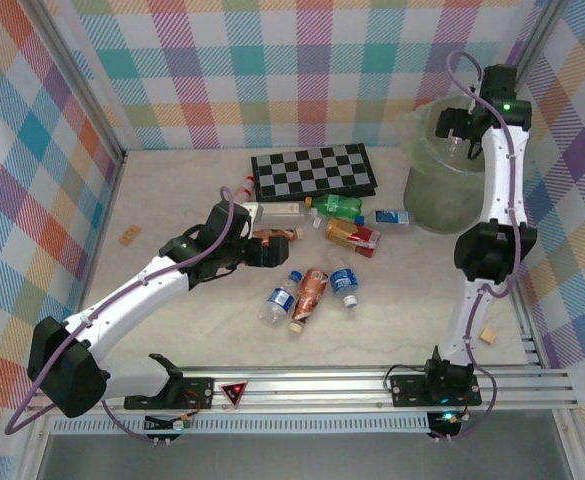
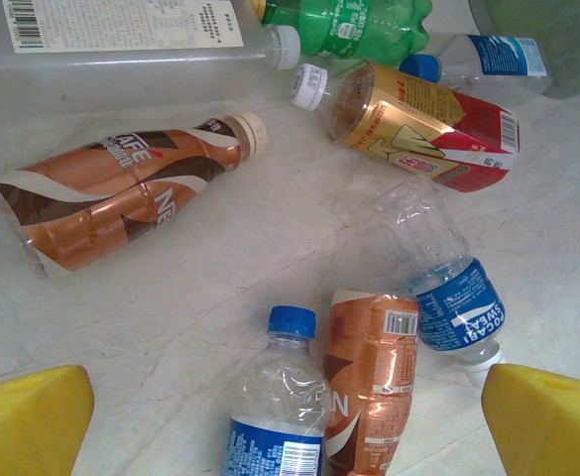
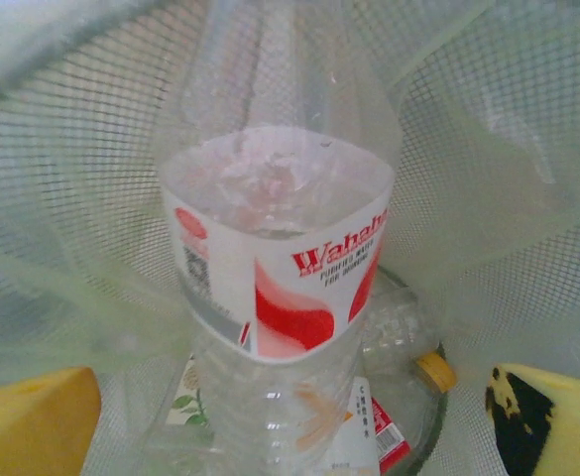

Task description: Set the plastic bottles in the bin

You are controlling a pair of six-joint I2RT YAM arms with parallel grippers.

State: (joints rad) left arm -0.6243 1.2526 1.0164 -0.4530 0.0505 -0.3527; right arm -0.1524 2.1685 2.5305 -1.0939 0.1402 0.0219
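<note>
Apparently bottle [image 3: 275, 288] hides bin [image 3: 61, 169] floor.

A clear red-labelled bottle [image 3: 275, 297] is inside the bag-lined grey-green bin [image 1: 432, 205]; other bottles [image 1: 312, 292] lie scattered nearby.

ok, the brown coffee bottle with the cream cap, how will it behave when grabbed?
The brown coffee bottle lies on its side, so a nudge would probably roll it. Its creased, dented sleeve suggests thin, empty plastic: likely light and apt to buckle. The glossy wrap may be slippery.
</note>
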